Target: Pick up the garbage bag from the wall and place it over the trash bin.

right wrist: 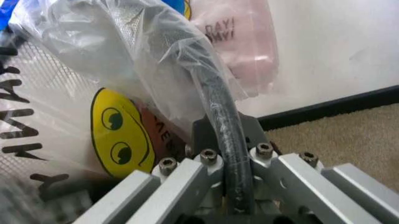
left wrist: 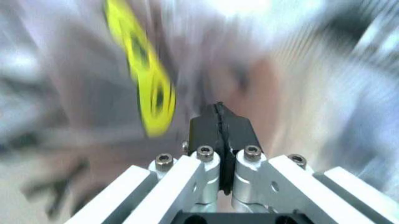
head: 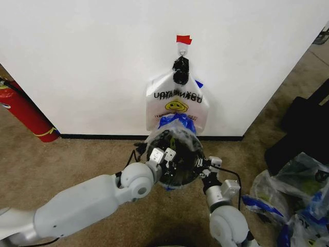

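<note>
The bag [head: 175, 123] sits over the bin [head: 181, 172] on the carpet, just in front of the wall [head: 92, 62]. Seen from the head, the bin stands upright with its long axis vertical and its mouth facing up. The bag's clear film is spread around the mouth, and a bunch of blue plastic is gathered at the side nearest the wall. How far the film reaches down the bin's sides is hidden by the bin itself and by both arms.

The left gripper [head: 165, 154] is over the middle of the bin's mouth. In its wrist view the left gripper [left wrist: 218, 123] has its black pads pressed flat together. The plastic around them is a blur, with a smeared yellow print. I cannot tell whether any film is caught between the pads.

The right gripper [head: 204, 167] is at the right of the rim. Its wrist view shows the right gripper [right wrist: 227, 140] clamped narrowly on the bag [right wrist: 124, 42] where the film wraps the black rim [right wrist: 218, 107]. The rim runs straight between the fingers and curves away. Black lettering and a yellow face show through the film beside them. Which layer carries them is hard to make out.

Above the bin, a whitish smiley bag [head: 177, 105] hangs flat against the wall from a hook [head: 182, 49] under red tape [head: 183, 39]. Its lower edge is hidden behind the blue plastic. An extinguisher [head: 25, 110] leans at the far left, cut off by the frame. A heap of bags [head: 293, 195] lies to the right.
</note>
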Robot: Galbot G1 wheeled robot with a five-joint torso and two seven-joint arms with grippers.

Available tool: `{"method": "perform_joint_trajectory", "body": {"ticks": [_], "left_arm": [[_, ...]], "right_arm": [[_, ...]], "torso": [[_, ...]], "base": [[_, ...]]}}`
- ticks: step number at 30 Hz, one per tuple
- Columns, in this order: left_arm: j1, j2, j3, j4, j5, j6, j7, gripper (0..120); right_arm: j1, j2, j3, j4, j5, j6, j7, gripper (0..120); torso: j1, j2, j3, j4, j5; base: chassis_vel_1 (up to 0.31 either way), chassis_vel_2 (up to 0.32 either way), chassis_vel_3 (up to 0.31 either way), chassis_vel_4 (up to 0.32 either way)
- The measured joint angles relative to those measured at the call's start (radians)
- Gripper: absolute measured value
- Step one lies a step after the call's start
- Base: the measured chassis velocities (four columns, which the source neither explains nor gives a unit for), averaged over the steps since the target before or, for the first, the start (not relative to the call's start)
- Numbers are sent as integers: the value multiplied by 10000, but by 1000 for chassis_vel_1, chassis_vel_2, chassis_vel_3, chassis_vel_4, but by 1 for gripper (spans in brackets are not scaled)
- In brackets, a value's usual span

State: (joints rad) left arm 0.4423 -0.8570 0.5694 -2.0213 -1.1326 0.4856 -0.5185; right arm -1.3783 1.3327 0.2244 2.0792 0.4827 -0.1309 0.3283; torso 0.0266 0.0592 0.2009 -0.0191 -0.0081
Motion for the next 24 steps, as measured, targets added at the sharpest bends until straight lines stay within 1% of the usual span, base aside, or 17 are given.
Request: {"method": "perform_joint_trajectory", "body": {"ticks": [2,3,4,6,7,8,11,12,15,16,18,19,21,24], "left_arm": [[87,-45,-145,-59,119,-647,60,0],[99,-96,-182,-59,133,-837,40,0],[99,-96,-182,-59,133,-837,40,0],[110,-425,-212,155,440,-1391,-202,0],[109,-489,-193,215,509,-1444,-250,0],[120,-698,-102,403,647,-1539,-424,0],[171,-883,-42,576,750,-1585,-566,0],[225,-1131,-6,849,908,-1610,-706,0],[236,-1424,22,1277,1036,-1625,-845,0],[174,-1723,35,1921,1164,-1662,-993,0],[118,-1880,40,2281,1283,-1674,-1062,0],[118,-1880,40,2281,1283,-1674,-1062,0],[-3,-2096,120,2842,1529,-1641,-1143,0],[-147,-2169,330,3167,1527,-1296,-1287,0]], "right_arm": [[-62,48,0,14,-16,-2,12,0],[-103,73,-4,13,-39,-1,12,0],[-103,73,-4,13,-39,-1,12,0],[-223,176,-31,31,-145,0,13,0],[-238,193,-37,41,-162,0,13,0],[-283,244,-48,94,-205,0,15,0],[-327,273,-47,168,-218,-1,20,0],[-397,280,-44,264,-218,-1,22,0],[-493,265,-42,357,-218,-2,20,0],[-563,240,-40,420,-223,-2,6,0],[-585,233,-40,436,-228,-1,-3,0],[-585,233,-40,436,-228,-1,-3,0],[-596,232,-44,454,-235,0,-20,0],[-628,181,-51,466,-238,1,-17,0]], "torso": [[0,0,0,0,0],[0,0,0,0,0],[0,0,0,0,0],[0,0,0,-5,0],[0,0,1,-5,0],[0,0,1,-2,3],[0,0,0,-2,0],[0,0,0,-1,1],[0,0,0,-2,1],[0,0,0,-2,2],[0,0,0,-2,0],[0,0,0,-2,0],[0,0,1,-2,2],[0,0,1,0,2]], "base": [[0,0,0,0],[0,0,0,0],[0,0,0,0],[0,0,0,0],[0,0,0,0],[0,0,0,0],[0,0,0,0],[0,0,0,0],[0,0,0,0],[0,0,0,0],[0,0,0,0],[0,0,0,0],[0,0,0,0],[0,0,0,0]]}}
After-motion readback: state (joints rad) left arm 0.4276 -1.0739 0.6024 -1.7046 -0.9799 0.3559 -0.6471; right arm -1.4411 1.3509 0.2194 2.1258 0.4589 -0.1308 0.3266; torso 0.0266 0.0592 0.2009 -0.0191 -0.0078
